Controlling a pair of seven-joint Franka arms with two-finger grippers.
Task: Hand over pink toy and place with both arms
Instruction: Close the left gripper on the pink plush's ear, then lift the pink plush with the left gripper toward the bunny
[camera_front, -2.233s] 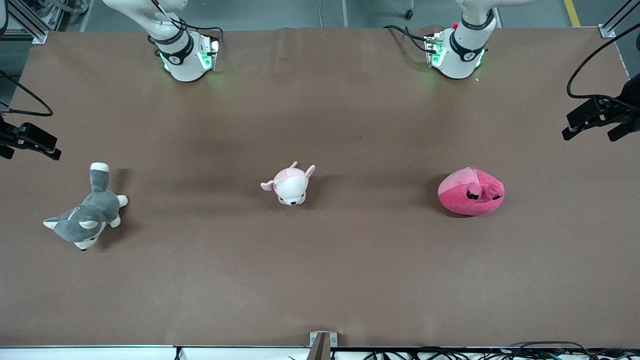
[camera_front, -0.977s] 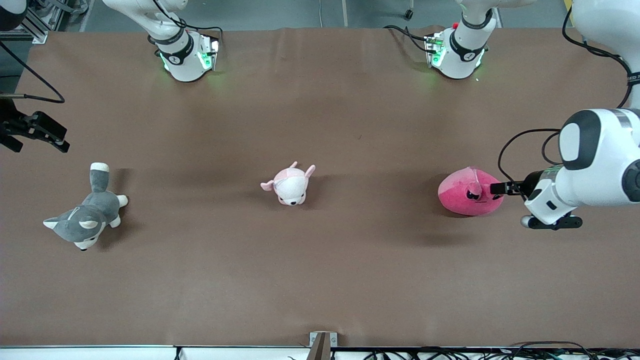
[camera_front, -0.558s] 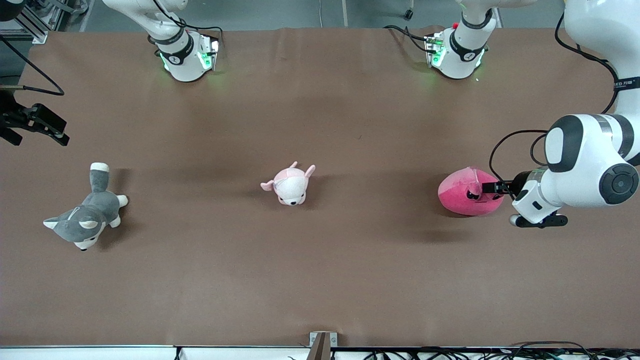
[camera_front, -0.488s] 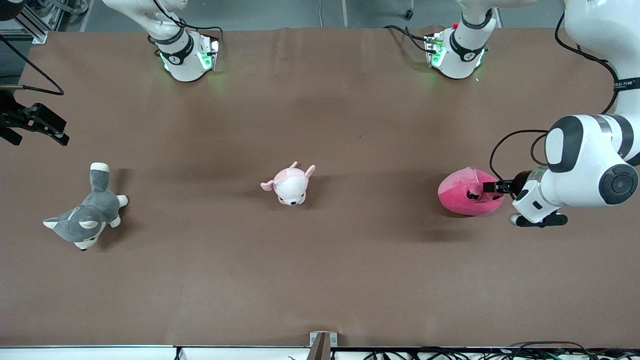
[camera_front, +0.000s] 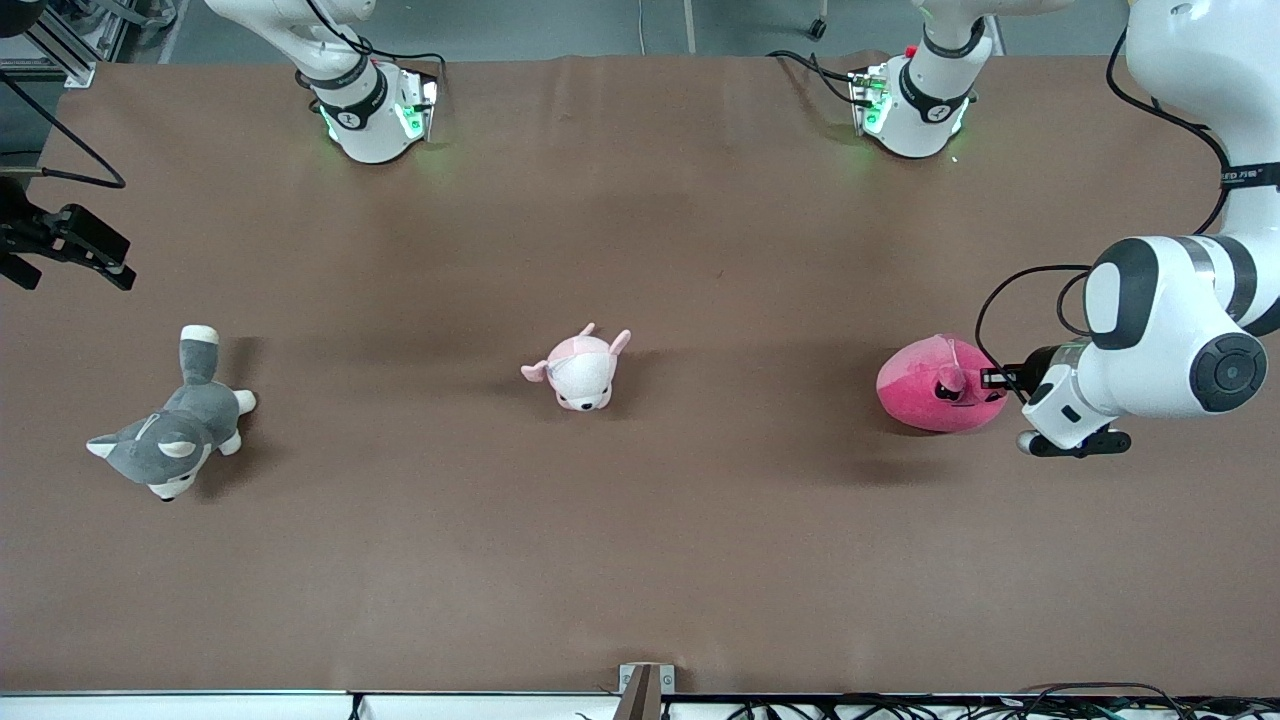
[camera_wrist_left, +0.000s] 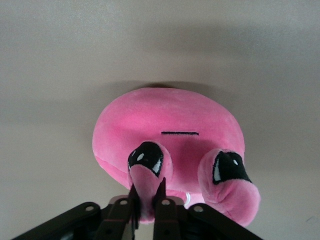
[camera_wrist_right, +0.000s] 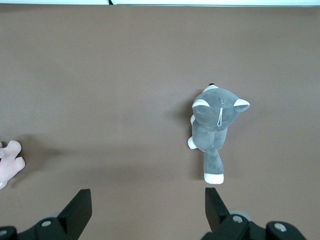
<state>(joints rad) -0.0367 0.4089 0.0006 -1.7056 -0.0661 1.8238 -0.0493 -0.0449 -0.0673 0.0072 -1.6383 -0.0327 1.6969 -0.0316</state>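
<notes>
Table (camera_front: 640, 560) with three plush toys. The pink toy (camera_front: 938, 383) sits toward the left arm's end; the left gripper (camera_wrist_left: 146, 200) pinches what seems its ear. Lifting, handover and placing remain. The right gripper (camera_wrist_right: 148, 205) waits, fingers spread, above the grey husky (camera_front: 170, 440). The pale pink toy (camera_front: 580, 370) lies between.

Hot-pink toy (camera_front: 925, 395) with black eyes; pale pink-and-white plush (camera_front: 578, 372); grey-and-white husky (camera_front: 170, 440); brown worktop (camera_front: 640, 560); white arms with black bands.
</notes>
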